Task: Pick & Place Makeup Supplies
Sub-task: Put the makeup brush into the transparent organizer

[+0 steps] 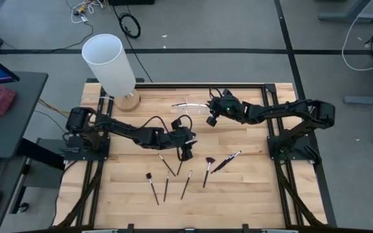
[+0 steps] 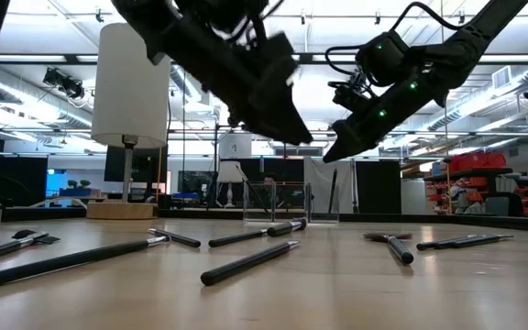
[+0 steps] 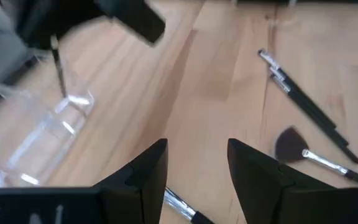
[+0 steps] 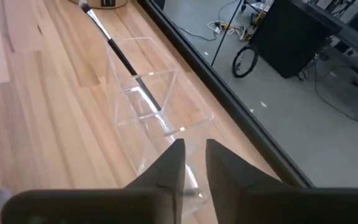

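Several slim dark makeup brushes (image 1: 186,184) lie flat on the wooden table's near half, among them a fan brush (image 3: 289,145). One brush (image 4: 120,56) stands slanted in a clear box (image 4: 154,93), its lower end inside and its bristle end sticking out over the rim. My right gripper (image 4: 194,158) hovers just above the box, open by a narrow gap, holding nothing. My left gripper (image 3: 197,165) hangs open above a silver-ferruled brush (image 3: 182,206) on the table, with nothing between its fingers.
A tall white cylinder (image 1: 109,61) on a wooden base stands at the table's far left corner. The clear box (image 1: 188,109) sits near the far edge, in the middle. Two more brushes (image 3: 303,99) lie side by side toward the right.
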Controlling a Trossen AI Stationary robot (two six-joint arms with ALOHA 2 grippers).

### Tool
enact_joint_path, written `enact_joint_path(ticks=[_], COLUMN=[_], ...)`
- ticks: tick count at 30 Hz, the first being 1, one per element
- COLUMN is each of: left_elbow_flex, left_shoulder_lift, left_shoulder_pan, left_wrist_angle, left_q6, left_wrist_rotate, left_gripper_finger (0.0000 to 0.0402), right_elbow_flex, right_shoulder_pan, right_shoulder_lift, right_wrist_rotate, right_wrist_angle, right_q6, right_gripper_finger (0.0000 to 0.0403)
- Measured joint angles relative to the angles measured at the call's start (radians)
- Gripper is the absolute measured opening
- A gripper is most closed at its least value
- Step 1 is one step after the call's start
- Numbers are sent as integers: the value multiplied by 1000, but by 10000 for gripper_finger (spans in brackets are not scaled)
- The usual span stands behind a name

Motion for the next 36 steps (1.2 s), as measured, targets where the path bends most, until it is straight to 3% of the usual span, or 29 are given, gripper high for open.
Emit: enact_joint_path(ticks=[10,19,28,36], left_elbow_flex=[0,0,0,0], left_shoulder_lift=[121,116,177,232], left_shoulder_pan=[24,23,37,66], left_wrist_angle=[-16,-31,-22,33], left_q6=[-94,-165,-211,-251], left_wrist_rotate=[-6,-7,-57,-6], left_gripper_finger=[172,167,143,138], right_elbow_flex=[0,0,0,0], right_shoulder_pan=[24,172,327,364], right_shoulder_lift=[0,-6,-5,-5], right_wrist_rotate=[0,80,79,79], right_wrist_angle=[44,122,72,-56], right_q6=[-31,-106,41,263], right_gripper_finger=[108,116,116,117])
